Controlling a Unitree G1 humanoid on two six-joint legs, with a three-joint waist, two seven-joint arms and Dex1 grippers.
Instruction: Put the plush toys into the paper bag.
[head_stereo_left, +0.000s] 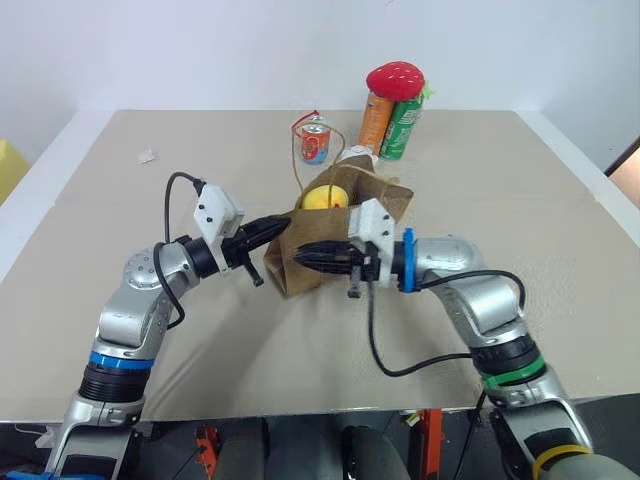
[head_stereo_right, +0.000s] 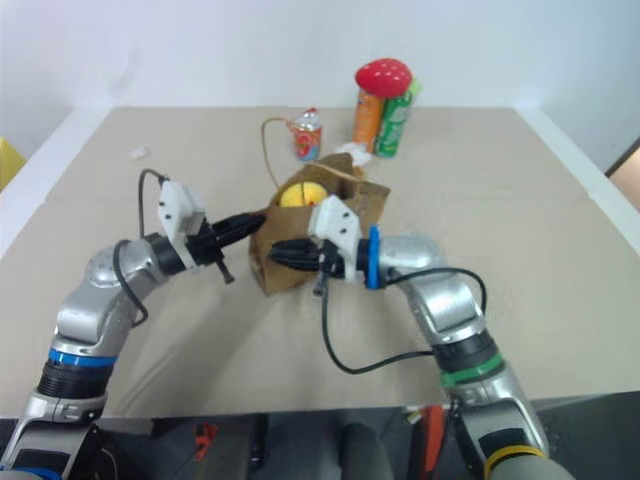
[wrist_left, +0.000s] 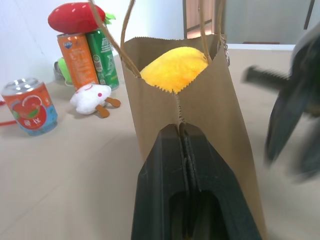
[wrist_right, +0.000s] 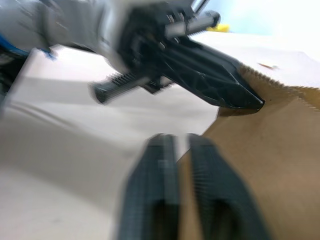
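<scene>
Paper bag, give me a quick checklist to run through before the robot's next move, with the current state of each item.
1. Left end effector shut on the paper bag rim: ok.
2. Right end effector free of the bag: cannot tell; its fingers stand slightly apart at the bag's wall.
3. Bag upright on the table: ok, lifted or resting cannot tell.
4. Yellow plush toy inside the bag: ok, it shows at the bag's mouth.
5. White plush toy bagged: not ok, it lies on the table beside the cans.
6. Strawberry plush bagged: not ok, it sits atop the cans.
</scene>
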